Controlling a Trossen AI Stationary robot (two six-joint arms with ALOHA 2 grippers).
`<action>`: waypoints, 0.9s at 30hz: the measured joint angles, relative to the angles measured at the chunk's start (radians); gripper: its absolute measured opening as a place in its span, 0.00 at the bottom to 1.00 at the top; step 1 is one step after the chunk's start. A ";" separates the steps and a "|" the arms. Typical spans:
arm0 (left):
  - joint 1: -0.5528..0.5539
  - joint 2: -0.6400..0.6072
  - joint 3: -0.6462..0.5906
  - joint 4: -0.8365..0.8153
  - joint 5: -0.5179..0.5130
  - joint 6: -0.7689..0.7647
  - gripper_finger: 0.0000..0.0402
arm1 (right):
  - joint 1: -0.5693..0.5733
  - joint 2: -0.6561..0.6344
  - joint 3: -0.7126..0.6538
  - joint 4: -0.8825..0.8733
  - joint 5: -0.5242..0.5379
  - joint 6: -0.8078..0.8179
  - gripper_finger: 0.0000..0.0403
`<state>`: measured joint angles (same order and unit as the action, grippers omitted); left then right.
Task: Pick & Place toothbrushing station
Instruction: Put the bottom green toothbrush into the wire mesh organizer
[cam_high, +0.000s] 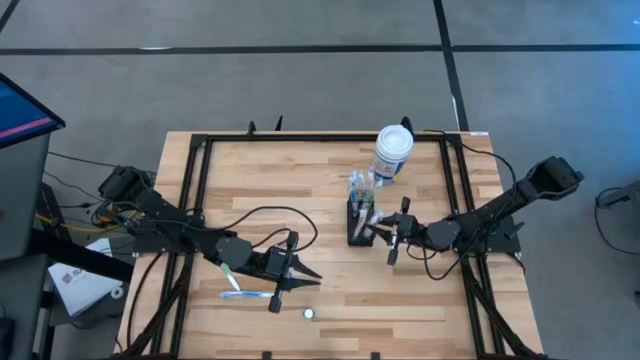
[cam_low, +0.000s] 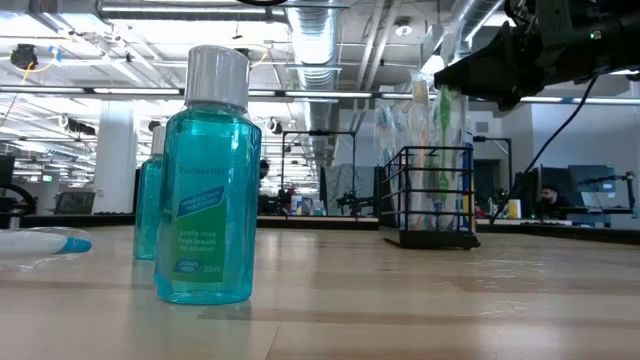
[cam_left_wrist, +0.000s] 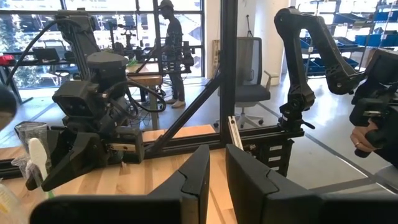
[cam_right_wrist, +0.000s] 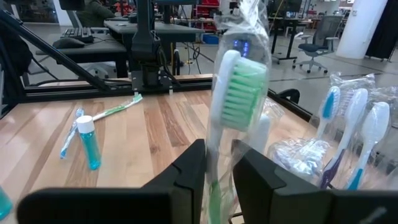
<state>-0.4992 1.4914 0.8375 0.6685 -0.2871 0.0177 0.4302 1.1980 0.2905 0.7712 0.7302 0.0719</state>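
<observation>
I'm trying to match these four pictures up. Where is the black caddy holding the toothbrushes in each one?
High view: caddy right of centre, near the right gripper.
Low view: caddy right of centre, on the table.
Left wrist view: not in it.
Right wrist view: caddy itself hidden; only its toothbrushes show.
Shared landmark: those toothbrushes.

Bright, even ceiling light with soft shadows; the nearby mouthwash bottle (cam_low: 207, 175) slightly blurred.
</observation>
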 joint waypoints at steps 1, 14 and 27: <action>0.000 0.000 0.000 0.000 0.000 0.000 0.12 | -0.001 0.000 0.000 0.000 0.000 0.000 0.17; 0.000 0.000 0.000 -0.006 0.000 0.000 0.12 | 0.007 0.000 0.000 -0.004 0.004 -0.001 0.02; 0.000 0.000 0.000 -0.012 0.000 0.000 0.12 | -0.008 0.099 0.000 0.023 0.003 0.032 0.03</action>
<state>-0.4992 1.4918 0.8375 0.6566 -0.2868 0.0177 0.4224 1.2973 0.2900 0.7946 0.7333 0.1043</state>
